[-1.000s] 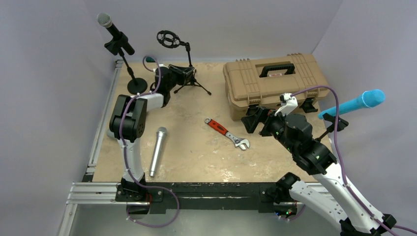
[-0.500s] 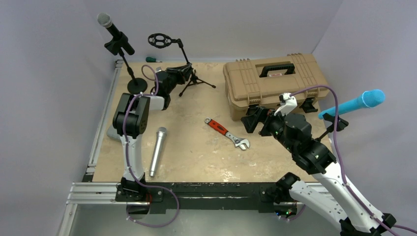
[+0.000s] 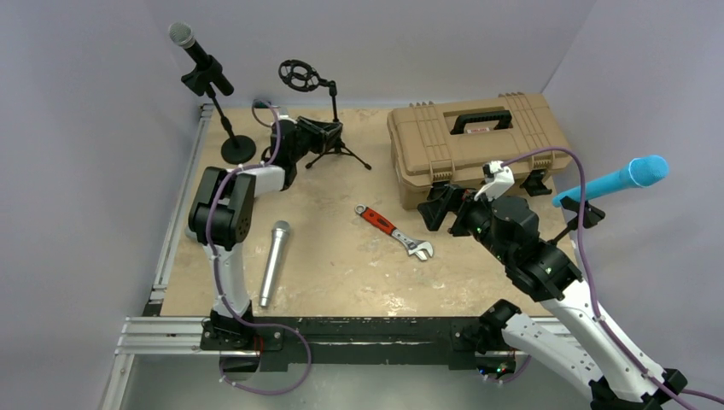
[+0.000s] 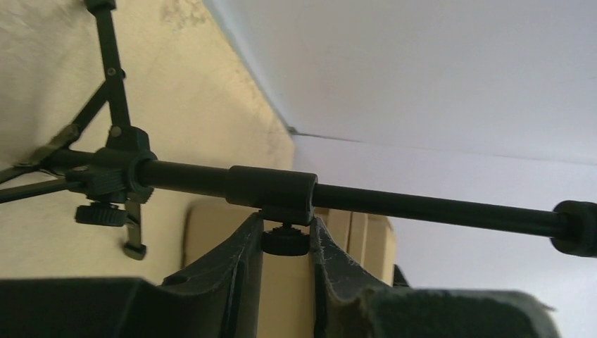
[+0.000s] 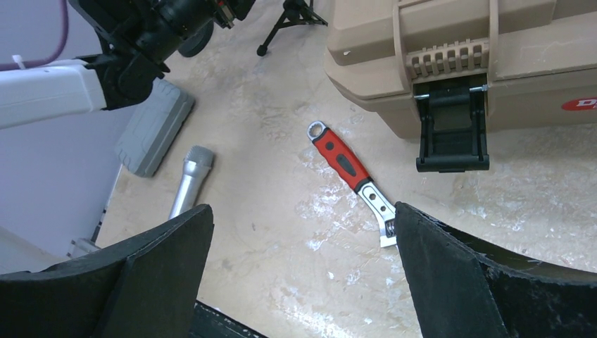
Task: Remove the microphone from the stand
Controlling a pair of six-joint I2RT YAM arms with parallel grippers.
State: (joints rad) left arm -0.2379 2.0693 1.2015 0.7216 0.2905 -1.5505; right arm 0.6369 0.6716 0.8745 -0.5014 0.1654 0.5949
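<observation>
**Top view.** Since the earlier frames the tripod stand (image 3: 334, 107) has swung back from a leftward lean to upright. Its ring mount (image 3: 299, 75) has shifted right with it. The right arm has not changed position.

- The left hand (image 3: 312, 135) is pressed nearly together on the stand's lower shaft, over the far-left part of the surface (image 3: 341, 273).
- The silver microphone (image 3: 274, 260) lies flat on the surface, well apart from the tripod stand and beside the left arm.
- The right hand (image 3: 440, 205) is spread wide and holds nothing. It hangs just in front of the tan toolbox (image 3: 474, 141), near the red-handled wrench (image 3: 394, 231).
- A black microphone (image 3: 198, 53) sits in a round-base stand (image 3: 236, 147) at the far-left corner.
- A blue microphone (image 3: 615, 181) sits clipped at the right edge.
- The surface is a beige mottled board with metal rails along its left and near edges. Plain pale walls close three sides.

**Left wrist view.** The fingers (image 4: 236, 282) pinch a small knob (image 4: 285, 243) under the collar (image 4: 271, 190) of the stand's shaft. The shaft runs nearly level across the frame, and the tripod legs spread at the left.

**Right wrist view.** Both fingers (image 5: 141, 274) stand far apart with nothing between them. Below lie the wrench, the toolbox latch (image 5: 450, 130), the silver microphone and a grey case (image 5: 156, 130).
</observation>
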